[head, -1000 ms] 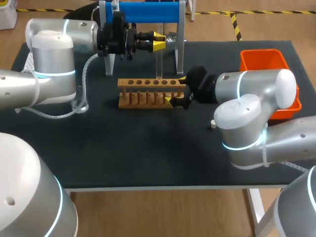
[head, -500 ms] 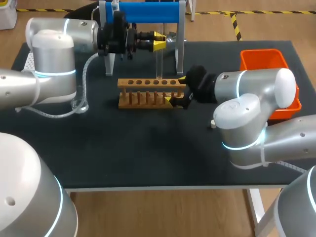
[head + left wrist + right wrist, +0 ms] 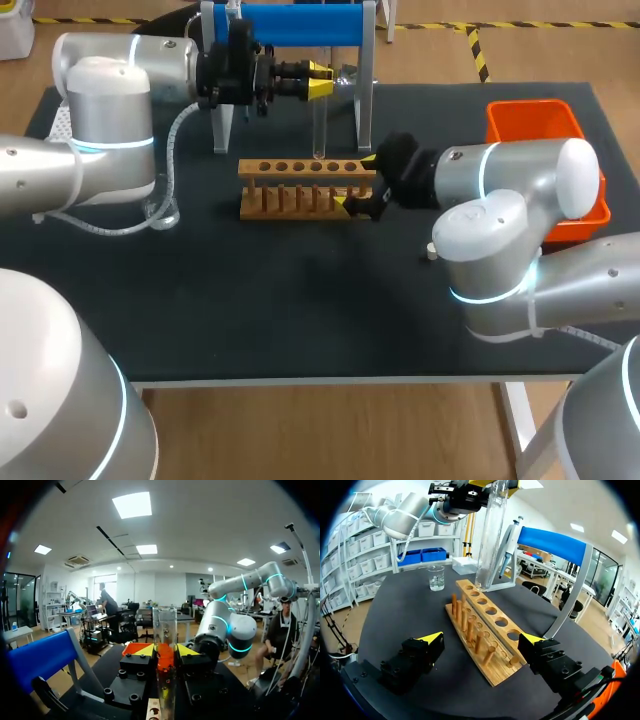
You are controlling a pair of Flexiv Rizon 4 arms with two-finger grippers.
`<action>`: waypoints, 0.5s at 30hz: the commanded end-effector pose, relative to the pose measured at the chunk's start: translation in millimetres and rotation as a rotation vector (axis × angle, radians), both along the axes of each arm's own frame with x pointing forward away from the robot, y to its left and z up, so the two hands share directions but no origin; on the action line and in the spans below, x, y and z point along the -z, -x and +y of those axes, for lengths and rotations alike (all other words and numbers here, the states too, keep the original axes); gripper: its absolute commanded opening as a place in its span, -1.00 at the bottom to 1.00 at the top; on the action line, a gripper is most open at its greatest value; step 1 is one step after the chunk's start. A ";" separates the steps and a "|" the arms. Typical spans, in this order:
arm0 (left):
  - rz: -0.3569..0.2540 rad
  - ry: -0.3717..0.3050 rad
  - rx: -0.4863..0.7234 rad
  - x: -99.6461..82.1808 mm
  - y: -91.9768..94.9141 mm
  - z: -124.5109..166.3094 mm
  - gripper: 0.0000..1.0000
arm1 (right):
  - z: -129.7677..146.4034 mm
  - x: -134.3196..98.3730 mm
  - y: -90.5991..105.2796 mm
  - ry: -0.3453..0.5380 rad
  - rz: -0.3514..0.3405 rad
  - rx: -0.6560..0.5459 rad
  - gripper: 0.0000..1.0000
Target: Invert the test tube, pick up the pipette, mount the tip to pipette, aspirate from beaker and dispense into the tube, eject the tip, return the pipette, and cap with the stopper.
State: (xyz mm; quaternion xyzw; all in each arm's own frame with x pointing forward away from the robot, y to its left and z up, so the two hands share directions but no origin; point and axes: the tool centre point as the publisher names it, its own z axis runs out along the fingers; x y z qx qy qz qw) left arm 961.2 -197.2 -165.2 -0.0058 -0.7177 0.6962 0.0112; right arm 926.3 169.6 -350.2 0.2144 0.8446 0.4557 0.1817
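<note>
The left hand (image 3: 318, 82) clamped the test tube (image 3: 320, 125), its top hidden; the right hand (image 3: 481, 638) stood apart, astride the rack (image 3: 300, 190).

Bright, even light from overhead

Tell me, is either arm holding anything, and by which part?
The left gripper holds the test tube near its upper end, above the wooden rack. The right gripper is open, straddling the rack.

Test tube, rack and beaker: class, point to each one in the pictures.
test tube (image 3: 491, 535), right wrist view, mid wall
rack (image 3: 249, 168), head view, top board
beaker (image 3: 436, 577), right wrist view, side wall
</note>
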 end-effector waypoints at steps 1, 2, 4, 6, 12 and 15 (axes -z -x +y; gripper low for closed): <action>-0.002 0.013 -0.011 6.1 -3.0 -0.5 -1.00 | -0.2 -2.2 0.2 0.006 0.005 0.000 1.00; 0.000 0.014 -0.015 7.2 -3.9 0.1 -1.00 | -0.2 -2.2 0.2 0.006 0.005 0.000 1.00; -0.001 0.017 -0.024 8.8 -5.3 1.0 -1.00 | -0.2 -2.2 0.2 0.006 0.005 0.000 1.00; -0.002 0.021 -0.038 10.1 -7.0 2.1 -1.00 | -0.2 -2.2 0.2 0.006 0.005 0.000 1.00; -0.010 0.015 -0.094 10.8 -12.5 5.4 -1.00 | -0.2 -2.2 0.2 0.006 0.005 0.000 1.00; -0.013 0.013 -0.110 11.4 -14.8 5.3 -1.00 | -0.2 -2.2 0.2 0.006 0.005 0.000 1.00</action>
